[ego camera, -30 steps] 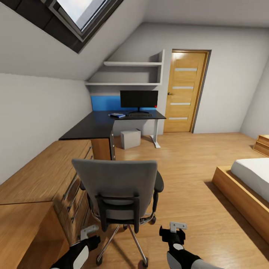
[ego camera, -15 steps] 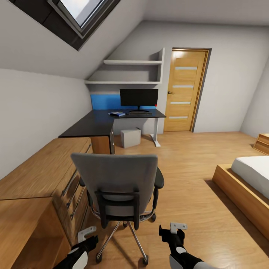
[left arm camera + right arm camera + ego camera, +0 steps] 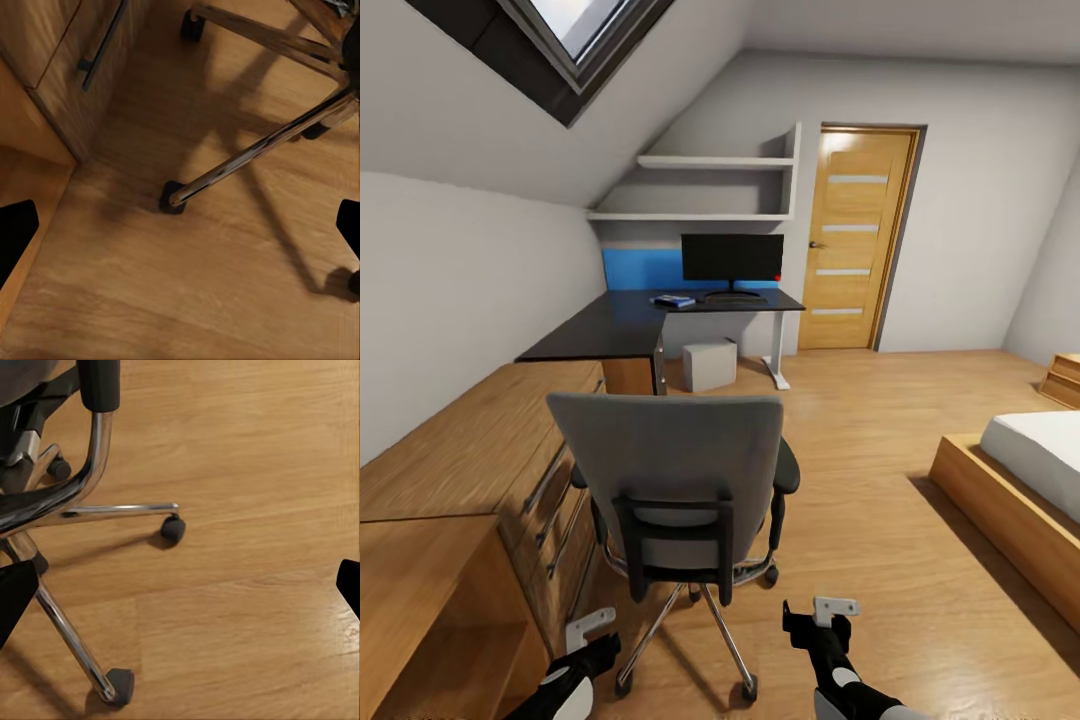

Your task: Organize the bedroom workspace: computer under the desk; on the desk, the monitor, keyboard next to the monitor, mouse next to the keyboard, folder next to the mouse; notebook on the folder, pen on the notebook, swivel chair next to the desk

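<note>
With both the left gripper and right gripper open and empty low in frame, I risk ramming the swivel chair at centre into the wooden drawers at left.

swivel chair slightly nearer, camera lowered

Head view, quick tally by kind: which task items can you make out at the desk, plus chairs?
monitor, on the desk: 1
keyboard, in front of the monitor: 1
blue folder, on the desk: 1
computer, under the desk: 1
swivel chair, on the floor away from the desk: 1
Total: 5
Anything smaller is too small to tell.
</note>
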Available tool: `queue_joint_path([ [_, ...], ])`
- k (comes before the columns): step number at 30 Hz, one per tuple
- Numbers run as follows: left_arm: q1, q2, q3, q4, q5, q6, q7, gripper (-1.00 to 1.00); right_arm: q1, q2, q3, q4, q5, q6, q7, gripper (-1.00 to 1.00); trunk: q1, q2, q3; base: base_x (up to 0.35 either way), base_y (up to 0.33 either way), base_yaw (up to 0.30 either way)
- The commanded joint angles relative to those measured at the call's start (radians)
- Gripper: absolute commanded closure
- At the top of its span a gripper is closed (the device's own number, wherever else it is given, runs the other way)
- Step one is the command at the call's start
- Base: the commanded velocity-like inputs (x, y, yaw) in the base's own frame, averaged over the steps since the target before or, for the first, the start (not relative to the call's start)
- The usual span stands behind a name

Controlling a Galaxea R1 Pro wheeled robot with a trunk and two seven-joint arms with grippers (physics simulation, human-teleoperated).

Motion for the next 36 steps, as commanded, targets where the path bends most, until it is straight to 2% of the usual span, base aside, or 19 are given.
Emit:
queue_joint_path([
  [1, -0.001, -0.001, 0.005, 0.001, 0.001, -0.003, 0.000, -1.00, -0.001, 0.000, 0.009, 0.000, -0.003, -0.002, -0.005, -1.00, 0.004, -0.008, -0.005, 0.000, 0.000, 0.000],
  [16, -0.001, 0.006, 0.005, 0.001, 0.000, -0.006, 0.001, -1.00, 0.000, 0.000, 0.007, 0.002, -0.003, -0.004, 0.001, -1.00, 0.061, -0.113, -0.053, -0.003, 0.000, 0.000],
  [25, -0.001, 0.006, 0.005, 0.002, 0.000, -0.007, 0.001, -1.00, 0.000, 0.000, 0.007, 0.002, -0.003, -0.005, 0.001, -1.00, 0.096, -0.176, -0.081, -0.155, 0.000, 0.000],
  [36, -0.001, 0.007, 0.005, 0.002, 0.000, -0.007, 0.001, -1.00, 0.003, 0.000, 0.007, 0.003, -0.003, -0.005, 0.001, -1.00, 0.138, -0.253, -0.116, -0.032, 0.000, 0.000],
])
